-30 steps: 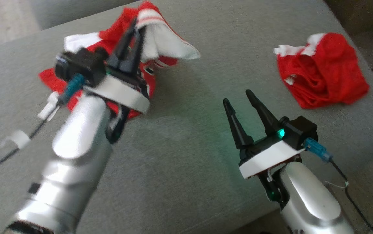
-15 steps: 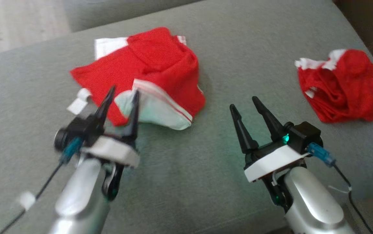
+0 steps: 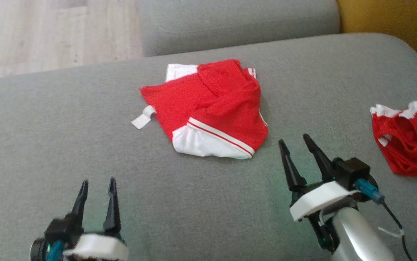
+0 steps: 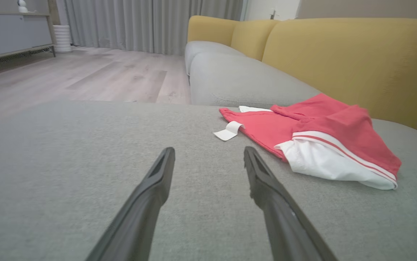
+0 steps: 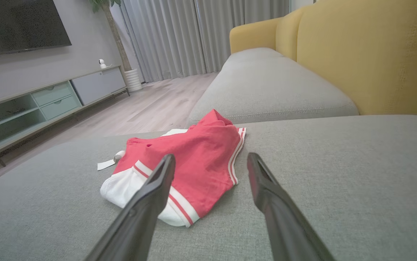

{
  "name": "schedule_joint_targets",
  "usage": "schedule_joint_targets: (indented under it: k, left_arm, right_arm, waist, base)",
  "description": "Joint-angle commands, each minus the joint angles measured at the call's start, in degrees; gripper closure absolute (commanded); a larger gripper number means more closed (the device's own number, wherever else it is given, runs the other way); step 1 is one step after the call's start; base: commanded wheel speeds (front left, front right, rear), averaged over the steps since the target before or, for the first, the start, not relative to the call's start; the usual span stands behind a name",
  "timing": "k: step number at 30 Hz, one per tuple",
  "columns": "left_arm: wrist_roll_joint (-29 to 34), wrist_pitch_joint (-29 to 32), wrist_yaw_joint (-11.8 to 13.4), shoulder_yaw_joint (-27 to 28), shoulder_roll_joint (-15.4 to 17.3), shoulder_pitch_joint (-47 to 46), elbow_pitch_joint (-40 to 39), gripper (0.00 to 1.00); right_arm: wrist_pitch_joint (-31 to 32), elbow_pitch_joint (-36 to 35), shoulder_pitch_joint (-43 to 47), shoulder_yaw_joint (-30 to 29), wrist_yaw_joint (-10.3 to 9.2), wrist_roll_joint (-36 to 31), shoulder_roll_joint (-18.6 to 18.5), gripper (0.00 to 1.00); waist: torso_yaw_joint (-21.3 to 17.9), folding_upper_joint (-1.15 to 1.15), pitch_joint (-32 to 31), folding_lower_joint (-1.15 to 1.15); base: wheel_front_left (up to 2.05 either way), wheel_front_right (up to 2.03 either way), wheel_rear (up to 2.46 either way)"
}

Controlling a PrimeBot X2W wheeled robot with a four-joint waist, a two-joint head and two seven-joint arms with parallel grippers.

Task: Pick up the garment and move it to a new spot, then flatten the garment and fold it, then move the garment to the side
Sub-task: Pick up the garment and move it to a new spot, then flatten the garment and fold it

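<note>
Setting: We see a wide grey sofa cushion (image 3: pixel 48 145) from above. It takes up most of the head view, with pale wooden floor (image 3: pixel 48 36) at the upper left and a neighbouring cushion (image 3: pixel 237 21) along the top edge.
Garment: A red garment (image 3: pixel 208 108) with white panels and striped trim lies loosely folded just above the centre of the head view. It rests flat on the sofa cushion, and neither gripper touches it.
Tag: A small white tag (image 3: pixel 143 119) curls out from the garment's left edge onto the grey fabric.
Left gripper: At the lower left of the head view, the left gripper (image 3: pixel 98 180) points up the frame. Its two dark fingers are spread wide with nothing between them. It sits well below and left of the garment.
Left wrist view: We look along those parted fingers over bare fabric. The garment lies right of centre, beyond the fingertips.
Right gripper: At the lower right of the head view, the right gripper (image 3: pixel 294 139) is also spread wide and holds nothing. Its tips are near the garment's lower right corner and clear of it.
Right wrist view: The garment lies centre-left, partly behind the left finger.
Crumpled cloth: A red and white crumpled cloth (image 3: pixel 408 137) sits at the right edge of the head view, well apart from the garment.
Background: The right wrist view shows a yellow backrest (image 5: pixel 375 54) at the upper right, grey curtains (image 5: pixel 179 36) at the top centre and a low cabinet (image 5: pixel 48 98) at the left.
</note>
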Motion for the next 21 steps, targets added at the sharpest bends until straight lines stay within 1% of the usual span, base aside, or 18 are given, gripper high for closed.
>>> schedule_joint_targets:
  k: [1,7,13,16,21]
  left_arm:
    - [0.58,-0.29,0.35,2.65,-0.13,-0.46,-2.33,0.0]
    - [1.44,-0.29,0.77,5.76,-0.83,4.44,-5.15,0.0]
    - [0.54,-0.29,0.84,4.81,-0.89,4.59,-5.64,0.0]
    - [0.39,-0.29,0.69,3.93,-0.89,3.89,-5.64,0.0]
    - [-0.2,-0.29,0.36,1.39,-0.9,2.83,-5.3,0.0]
  right_arm:
    - [-0.63,-1.26,0.35,0.46,-0.04,-0.3,0.51,0.0]
    - [-0.63,-0.36,2.4,-0.34,-0.04,-0.75,0.51,0.0]
    - [-0.63,-0.35,2.3,-0.28,-0.04,-1.01,0.51,0.0]
    - [-0.63,0.15,1.72,1.49,-0.04,-0.71,0.51,0.0]
    - [-0.63,1.47,-0.56,6.64,-0.04,0.76,0.51,0.0]
  waist:
    - [1.2,0.0,-1.32,0.01]
    - [1.56,0.0,-2.31,0.01]
    - [1.72,0.0,-1.98,0.01]
    - [2.34,0.0,-1.4,0.01]
    - [4.88,0.0,-0.27,0.01]
  base:
    - [0.0,0.0,0.0]
    - [0.0,0.0,0.0]
    - [0.0,0.0,0.0]
    - [0.0,0.0,0.0]
    - [0.0,0.0,0.0]
